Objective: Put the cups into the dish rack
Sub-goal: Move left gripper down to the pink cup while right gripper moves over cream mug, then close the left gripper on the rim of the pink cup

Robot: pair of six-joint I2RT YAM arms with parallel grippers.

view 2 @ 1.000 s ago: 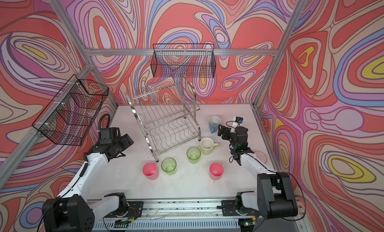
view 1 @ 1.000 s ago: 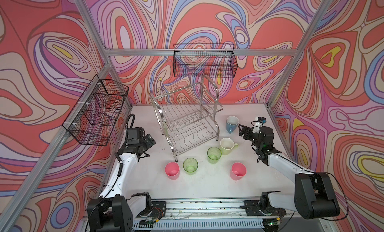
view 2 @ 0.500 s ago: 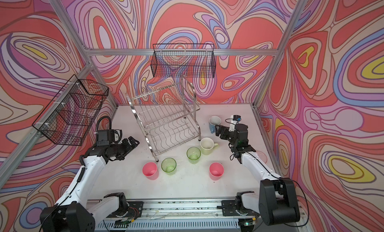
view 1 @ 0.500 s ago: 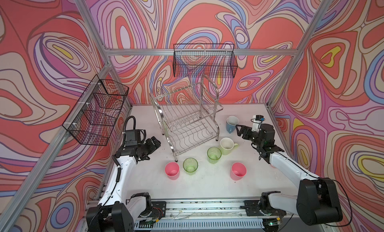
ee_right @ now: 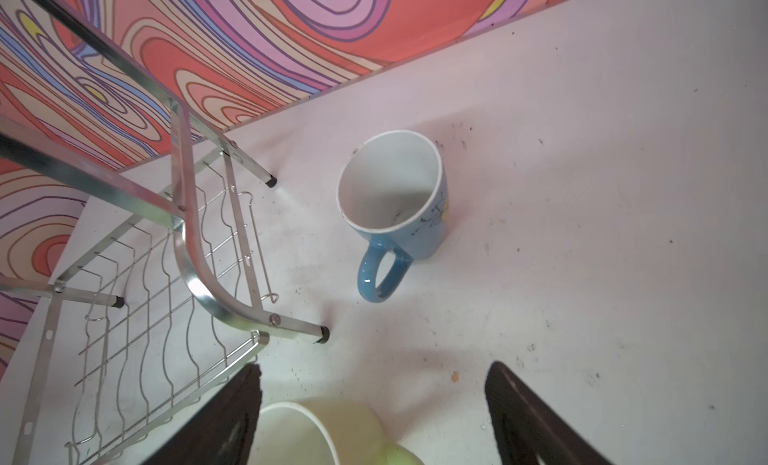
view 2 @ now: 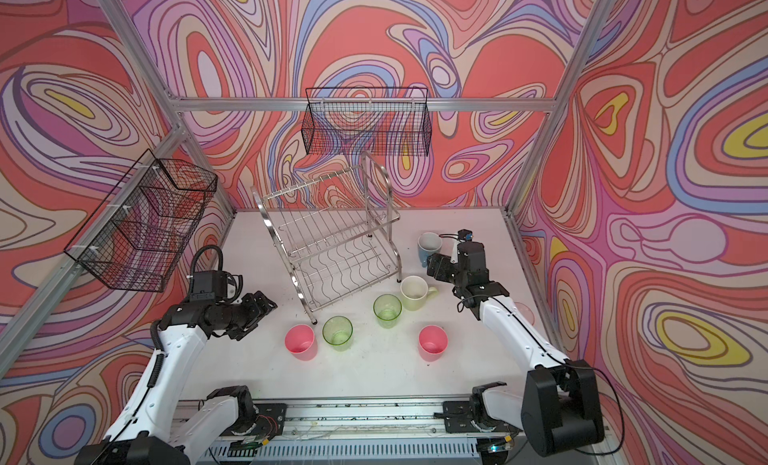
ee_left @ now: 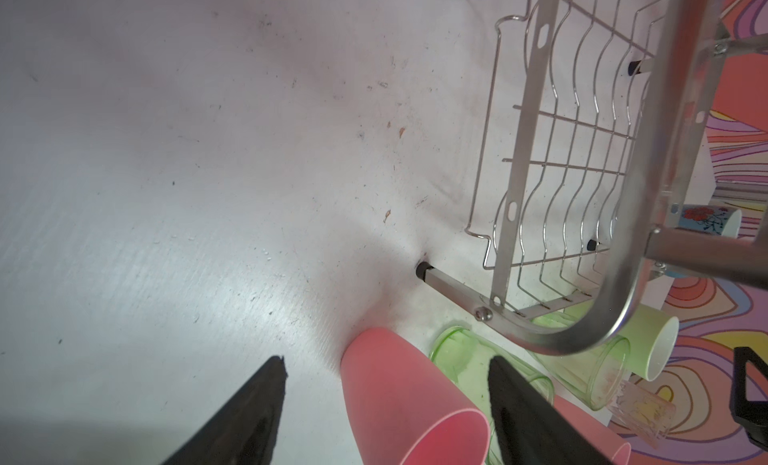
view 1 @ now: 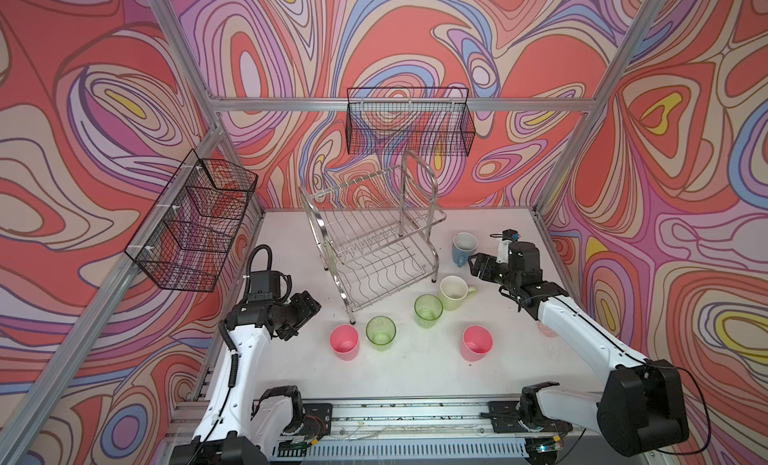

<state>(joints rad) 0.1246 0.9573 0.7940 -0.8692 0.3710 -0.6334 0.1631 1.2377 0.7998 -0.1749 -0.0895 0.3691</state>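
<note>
My left gripper (ee_left: 386, 361) hangs low over the table (view 1: 395, 379). Its two black wedge-shaped fingers are spread wide and grasp nothing, and the pink tumbler (view 1: 344, 341) stands near them, not touching. My right gripper (ee_right: 374, 366) is likewise spread and empty, poised between the blue mug (view 1: 464, 249) and the pale-green mug (view 1: 454, 291) and touching neither. The dish rack (view 1: 374, 244) stands toward the back of the table, left of the blue mug. It is shiny silver wire in two tiers of straight and wavy rods, with two looped tube handles and four legs tipped with black caps. I count seven cups, all on the table outside the rack. Two are opaque and smooth with tapered walls: the pink tumbler and a second pink tumbler (view 1: 477, 342) further right. Two are clear plastic: a green tumbler (view 1: 380, 332) just beside the first pink one and a second green tumbler (view 1: 428, 311) just beside the pale-green mug. One is a clear pinkish cup (view 2: 523, 313), half hidden behind my right arm near the table's right edge. The last two are the glossy mugs, each with a loop handle; the blue one is white inside and has a flower print on its side. The tabletop is matte white, scuffed and speckled. Two black mesh baskets hang on the walls: a left basket (view 1: 195, 226) and a back basket (view 1: 409, 126).
</note>
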